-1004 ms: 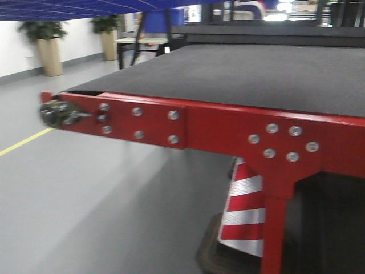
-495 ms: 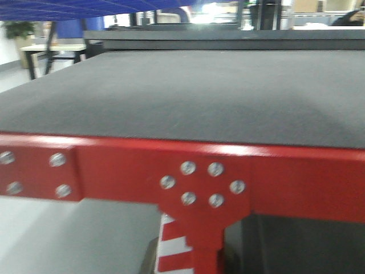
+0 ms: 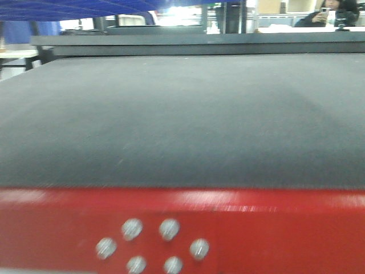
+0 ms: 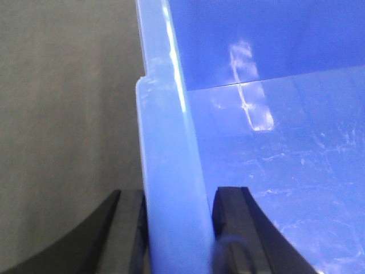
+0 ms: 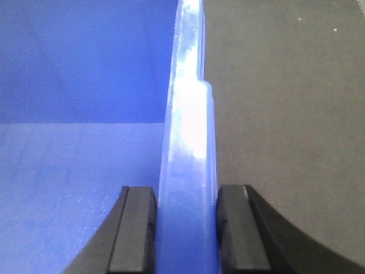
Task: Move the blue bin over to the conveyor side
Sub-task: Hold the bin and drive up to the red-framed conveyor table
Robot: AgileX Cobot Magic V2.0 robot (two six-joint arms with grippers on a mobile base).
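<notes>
The blue bin's grid-ribbed underside (image 3: 74, 7) shows along the top of the front view, held above the camera. The conveyor (image 3: 182, 120), a wide dark grey belt with a red frame edge (image 3: 239, 222), fills the front view just ahead. In the left wrist view my left gripper (image 4: 178, 220) is shut on the blue bin's thick left rim (image 4: 168, 160), one finger outside and one inside the bin. In the right wrist view my right gripper (image 5: 186, 220) is shut on the bin's right rim (image 5: 188, 142). Dark belt shows beside the bin in both wrist views.
The red frame carries a cluster of bolts (image 3: 151, 245) at the bottom. A dark rail (image 3: 188, 41) runs across the far side of the belt. A seated person (image 3: 329, 12) is at the far right background. A table (image 3: 14, 56) stands at far left.
The view has swung right and moved closer to the conveyor: its left end, floor and striped cone have left the frame, and the belt and red edge now fill it.
</notes>
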